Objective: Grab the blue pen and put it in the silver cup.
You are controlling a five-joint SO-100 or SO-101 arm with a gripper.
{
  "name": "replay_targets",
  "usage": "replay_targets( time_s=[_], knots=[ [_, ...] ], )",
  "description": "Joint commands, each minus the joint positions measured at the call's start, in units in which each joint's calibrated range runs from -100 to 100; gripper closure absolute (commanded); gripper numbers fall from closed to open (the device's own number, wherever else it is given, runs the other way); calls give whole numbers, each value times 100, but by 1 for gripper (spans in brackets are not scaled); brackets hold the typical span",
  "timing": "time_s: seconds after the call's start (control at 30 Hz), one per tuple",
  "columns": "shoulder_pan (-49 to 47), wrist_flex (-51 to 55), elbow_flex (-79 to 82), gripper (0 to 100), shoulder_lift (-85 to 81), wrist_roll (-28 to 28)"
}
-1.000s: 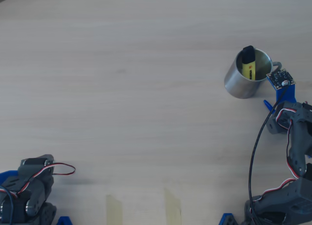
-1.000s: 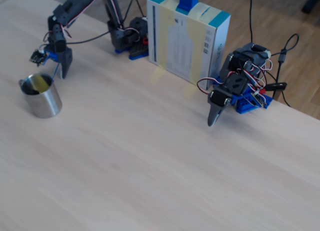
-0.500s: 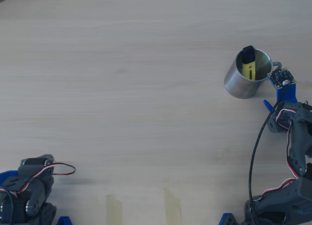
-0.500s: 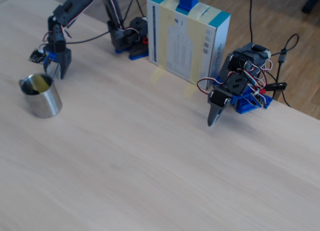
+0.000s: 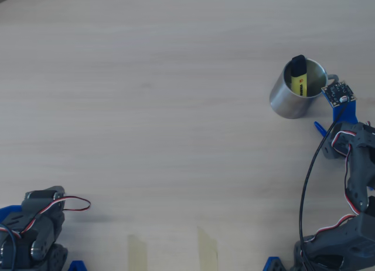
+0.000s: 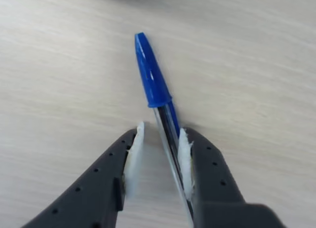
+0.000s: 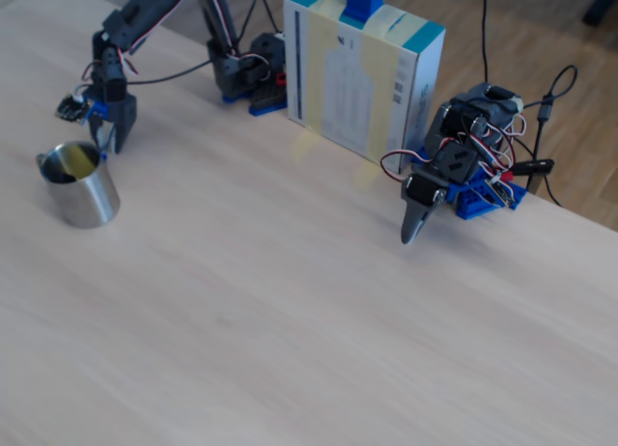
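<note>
One blue pen [image 6: 157,97] sits in the gripper [image 6: 160,139], lower centre of the wrist view, its barrel against the right-hand pad, a gap showing to the left-hand pad; whether the pen is truly clamped cannot be told. The blue cap points up-frame over bare table [image 6: 59,65]. In the overhead view the silver cup [image 5: 291,98] stands upright at upper right, a yellow highlighter [image 5: 298,78] inside, the pen tip [image 5: 319,128] just beside it.

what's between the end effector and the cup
Nothing: in the overhead view only a short bare strip of table separates the end effector, with the pen between its fingers, from the cup.
</note>
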Motion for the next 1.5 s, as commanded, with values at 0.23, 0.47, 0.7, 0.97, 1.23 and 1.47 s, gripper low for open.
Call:
replay_targets(
  time_s=[0.23, 0.47, 0.7, 0.97, 1.23, 1.47],
  knots=[
    [29, -29, 23, 91, -73, -21],
    [38, -29, 23, 97, -73, -21],
    [38, -37, 23, 98, -73, -27],
    [38, -37, 23, 98, -82, -27],
    [-23, 6, 259, 98, -489, -32],
    [-49, -37, 921, 98, -1220, -261]
  ],
)
